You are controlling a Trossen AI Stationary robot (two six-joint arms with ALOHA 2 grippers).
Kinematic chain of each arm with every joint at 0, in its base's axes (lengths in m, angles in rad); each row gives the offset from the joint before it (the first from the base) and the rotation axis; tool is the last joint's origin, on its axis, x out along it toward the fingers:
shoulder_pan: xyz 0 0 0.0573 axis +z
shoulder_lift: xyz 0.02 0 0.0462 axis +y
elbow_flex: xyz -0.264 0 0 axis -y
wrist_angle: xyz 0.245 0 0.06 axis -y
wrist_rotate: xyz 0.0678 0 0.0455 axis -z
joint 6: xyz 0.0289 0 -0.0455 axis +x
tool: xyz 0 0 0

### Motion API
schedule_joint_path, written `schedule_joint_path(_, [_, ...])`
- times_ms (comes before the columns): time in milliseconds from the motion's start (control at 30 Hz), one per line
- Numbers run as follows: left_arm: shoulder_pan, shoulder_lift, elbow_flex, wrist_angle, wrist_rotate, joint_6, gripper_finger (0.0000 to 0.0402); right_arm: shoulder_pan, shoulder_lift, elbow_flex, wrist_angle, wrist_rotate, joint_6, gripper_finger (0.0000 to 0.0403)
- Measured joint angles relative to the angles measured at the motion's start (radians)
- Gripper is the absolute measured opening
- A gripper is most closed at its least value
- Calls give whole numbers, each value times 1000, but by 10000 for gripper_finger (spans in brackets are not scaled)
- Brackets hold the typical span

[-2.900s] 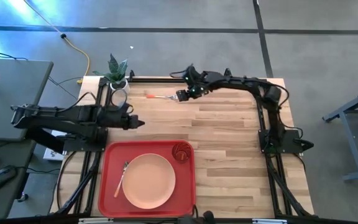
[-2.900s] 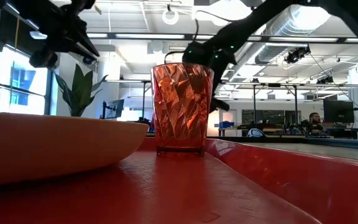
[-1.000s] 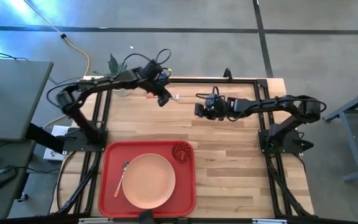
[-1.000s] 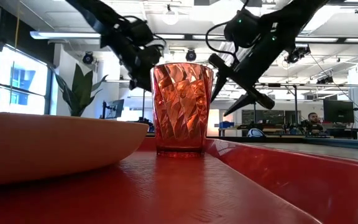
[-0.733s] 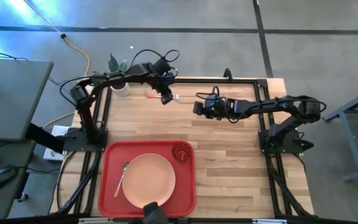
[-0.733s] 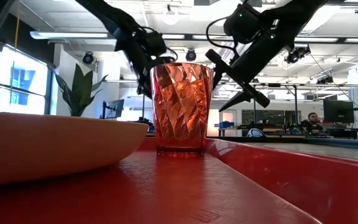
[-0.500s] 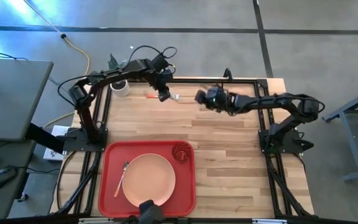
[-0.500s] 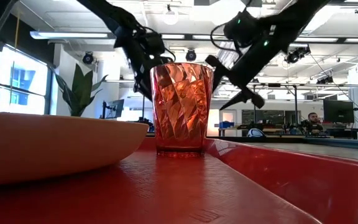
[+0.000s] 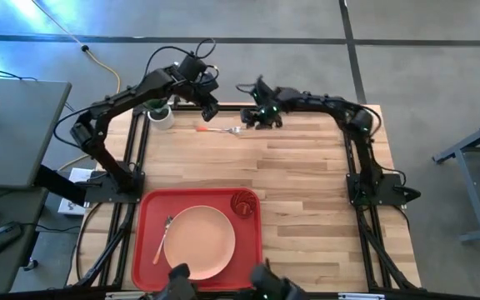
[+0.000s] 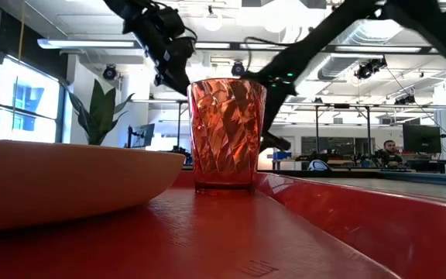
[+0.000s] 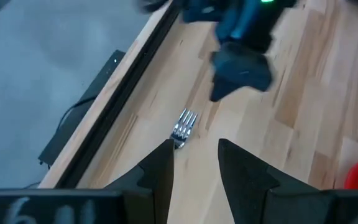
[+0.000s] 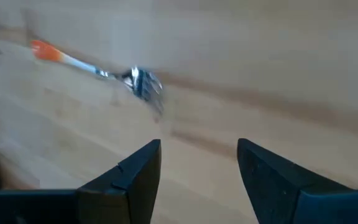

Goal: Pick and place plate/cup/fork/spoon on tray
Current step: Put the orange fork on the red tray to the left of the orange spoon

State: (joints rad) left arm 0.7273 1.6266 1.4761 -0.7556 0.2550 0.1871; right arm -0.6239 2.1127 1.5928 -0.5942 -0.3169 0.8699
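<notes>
High view, orange-handled fork [image 9: 220, 129] lying flat on wood, left gripper [image 9: 207, 111] and right gripper [image 9: 259, 117] both parted, empty

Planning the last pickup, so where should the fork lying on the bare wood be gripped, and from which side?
Probably from straight above, on the slim handle. The fork lies flat on the table, orange end toward the plant, tines toward the right gripper. Set the jaws across the handle. The right gripper, open, hangs low near the tines, so it seems better placed.
</notes>
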Motion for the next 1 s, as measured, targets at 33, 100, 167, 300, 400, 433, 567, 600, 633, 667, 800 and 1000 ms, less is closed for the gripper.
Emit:
schedule_joint_path(33, [-1,-6,0,0,0,-1,113,-8,33,66,-51,-14,-41,196])
schedule_joint_path(100, [-3,-11,0,-3,0,-10,113,-25,102,191,-142,-60,-124,183])
schedule_joint_path(167, [-8,-11,0,-4,0,-20,113,-40,174,304,-243,-108,-203,168])
schedule_joint_path(300, [-11,-11,-1,-13,0,-19,113,-64,319,517,-426,-210,-325,141])
schedule_joint_path(400, [-11,-11,-1,-20,0,-17,113,-66,410,657,-529,-245,-364,127])
schedule_joint_path(433, [-11,-11,-1,-22,0,-13,113,-66,434,699,-549,-244,-372,123])
schedule_joint_path(567, [-11,-11,-1,-37,-1,-10,113,-60,467,737,-525,-255,-345,118])
schedule_joint_path(600, [-11,-11,-1,-38,-1,-10,113,-60,466,717,-520,-261,-328,118])
schedule_joint_path(633, [-11,-11,-1,-38,-1,-10,113,-59,466,705,-522,-260,-323,118])
schedule_joint_path(667, [-11,-11,-2,-38,-1,-10,113,-59,466,697,-524,-261,-322,118])
schedule_joint_path(800, [-11,-11,-2,-38,-1,-10,113,-60,463,676,-529,-262,-333,118])
schedule_joint_path(1000, [-11,-11,-2,-38,-3,-9,113,-55,462,678,-487,-269,-338,118])
